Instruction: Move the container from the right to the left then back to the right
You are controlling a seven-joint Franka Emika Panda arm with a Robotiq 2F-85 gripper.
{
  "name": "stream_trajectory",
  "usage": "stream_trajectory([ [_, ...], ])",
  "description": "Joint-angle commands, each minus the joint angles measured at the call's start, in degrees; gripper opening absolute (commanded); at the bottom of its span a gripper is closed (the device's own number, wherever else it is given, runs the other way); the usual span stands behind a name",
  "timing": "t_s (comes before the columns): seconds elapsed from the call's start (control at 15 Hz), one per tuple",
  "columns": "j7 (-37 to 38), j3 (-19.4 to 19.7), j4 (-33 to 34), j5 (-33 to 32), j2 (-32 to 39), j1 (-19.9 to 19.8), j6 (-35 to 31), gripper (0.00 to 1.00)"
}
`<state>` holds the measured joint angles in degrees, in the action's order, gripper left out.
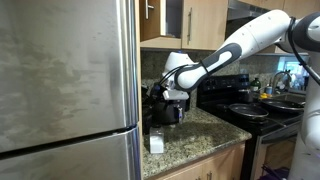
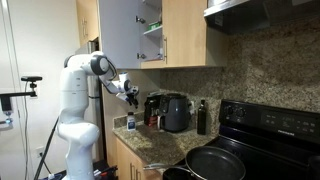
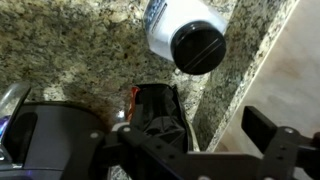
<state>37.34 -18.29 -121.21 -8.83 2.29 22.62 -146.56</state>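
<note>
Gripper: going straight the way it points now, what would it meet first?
Probably the white container on the granite counter; depth is unclear, so maybe bare counter beside it.

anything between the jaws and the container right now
Nothing visible. The container stands unobstructed on the granite counter below the gripper, plain in the wrist view; the black air fryer sits off to the side.

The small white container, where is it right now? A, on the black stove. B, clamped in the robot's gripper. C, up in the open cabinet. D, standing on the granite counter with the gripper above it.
D: in an exterior view the container stands on the counter near its front edge, and the gripper hangs above it, apart from it, with nothing held.
</note>
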Motion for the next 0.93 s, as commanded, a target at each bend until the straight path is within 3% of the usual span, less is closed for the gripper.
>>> stream_trajectory([
  [0.0, -1.3, -0.2, 0.0, 0.9, -0.8, -1.1, 0.2, 1.0],
  [0.2, -0.8, -0.5, 0.0, 0.6, -0.4, -0.8, 0.2, 1.0],
  [0.33, -3.1, -0.9, 1.6, 3.6, -0.5, -0.6, 7.4, 1.0],
  [0.6, -3.7, -0.9, 3.5, 3.4, -0.5, -0.7, 14.8, 1.0],
  [0.8, -5.2, -1.0, 3.3, 6.1, -0.2, -0.7, 11.7, 1.0],
  [0.87, -3.7, -0.9, 2.9, 4.3, -0.5, -0.7, 12.3, 1.0],
])
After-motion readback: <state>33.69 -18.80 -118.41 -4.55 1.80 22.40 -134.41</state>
